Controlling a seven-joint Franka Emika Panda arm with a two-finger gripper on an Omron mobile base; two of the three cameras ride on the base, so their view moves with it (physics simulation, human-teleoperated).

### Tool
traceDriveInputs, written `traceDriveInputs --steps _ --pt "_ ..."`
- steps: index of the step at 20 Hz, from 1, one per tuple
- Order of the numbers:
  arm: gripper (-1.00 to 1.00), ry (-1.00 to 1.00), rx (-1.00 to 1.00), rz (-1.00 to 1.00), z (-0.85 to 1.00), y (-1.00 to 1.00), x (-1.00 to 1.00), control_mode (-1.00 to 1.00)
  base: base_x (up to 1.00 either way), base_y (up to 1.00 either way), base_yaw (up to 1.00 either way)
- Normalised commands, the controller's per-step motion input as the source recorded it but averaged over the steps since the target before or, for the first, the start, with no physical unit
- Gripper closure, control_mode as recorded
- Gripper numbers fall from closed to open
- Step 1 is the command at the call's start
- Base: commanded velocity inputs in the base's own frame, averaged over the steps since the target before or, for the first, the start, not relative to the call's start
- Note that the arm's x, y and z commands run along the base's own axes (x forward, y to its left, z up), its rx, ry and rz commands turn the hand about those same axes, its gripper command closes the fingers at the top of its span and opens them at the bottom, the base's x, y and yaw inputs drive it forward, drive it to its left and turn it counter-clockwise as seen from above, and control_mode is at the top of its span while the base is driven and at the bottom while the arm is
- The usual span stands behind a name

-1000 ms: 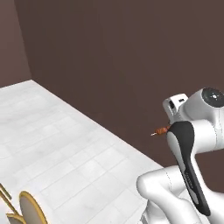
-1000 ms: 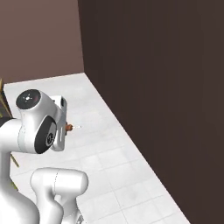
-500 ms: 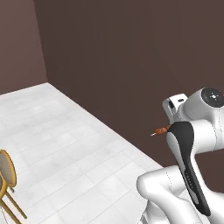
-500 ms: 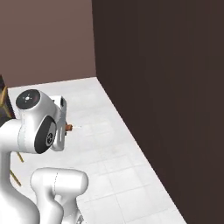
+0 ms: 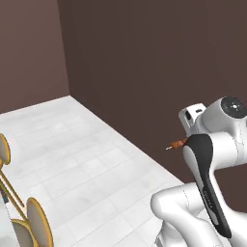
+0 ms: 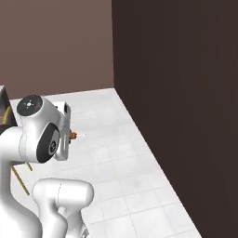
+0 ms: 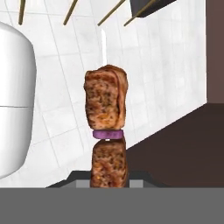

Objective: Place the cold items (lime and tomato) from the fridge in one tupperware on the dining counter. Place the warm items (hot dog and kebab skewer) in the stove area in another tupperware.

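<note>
The kebab skewer (image 7: 106, 113) stands upright in the hand view, with two browned meat chunks, a purple onion ring between them and a thin stick tip above. My gripper (image 7: 109, 178) is shut on its lower end. In the left base view the kebab skewer (image 5: 177, 144) pokes out leftward from behind the dark forearm. In the right base view the kebab skewer (image 6: 74, 135) sticks out to the right of the white hand, above the floor.
White tiled floor (image 5: 82, 164) stretches ahead to dark brown walls (image 5: 144, 62) that meet in a corner. Round wooden stools (image 5: 36, 223) with slanted legs stand at the lower left. A dark counter edge (image 6: 3, 100) and a wooden stool leg (image 6: 19, 180) show at the left.
The whole picture has shifted: the base has turned, so the wall corner slid right and the stools came nearer. The skewer stays in my shut gripper, held the same way.
</note>
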Motion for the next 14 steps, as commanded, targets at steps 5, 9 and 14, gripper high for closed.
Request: traceDriveInputs --steps 5,9,14 --pt "1.00 0.00 0.00 0.00 0.00 0.00 0.00 1.00 0.42 0.79 0.06" --pt "1.00 0.00 0.00 0.00 0.00 0.00 0.00 1.00 0.28 0.70 0.24" --pt "1.00 0.00 0.00 0.00 0.00 0.00 0.00 1.00 0.21 0.27 0.35"
